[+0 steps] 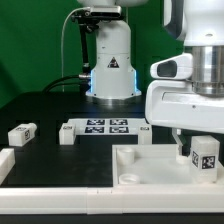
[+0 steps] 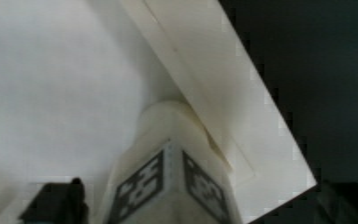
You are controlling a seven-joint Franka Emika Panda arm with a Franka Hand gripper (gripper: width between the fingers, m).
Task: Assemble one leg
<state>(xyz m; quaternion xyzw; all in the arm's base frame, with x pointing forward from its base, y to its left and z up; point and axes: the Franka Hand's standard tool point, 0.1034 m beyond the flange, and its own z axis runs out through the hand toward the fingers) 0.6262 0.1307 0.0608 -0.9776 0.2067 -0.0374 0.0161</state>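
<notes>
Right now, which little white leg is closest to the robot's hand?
The leg standing on the square panel, right below the gripper. The other legs lie far off on the dark table.

Four legs show in the exterior view: one (image 1: 21,132) at left, two (image 1: 69,133) by the marker board (image 1: 108,126), one (image 1: 204,154) standing on the single square panel (image 1: 130,165).

Evenly bright from overhead, white plastic nearly washed out against black table (image 1: 40,100). Soft shadows only. Both views coarse and blurry; wrist view close up, smeared, out of focus.
</notes>
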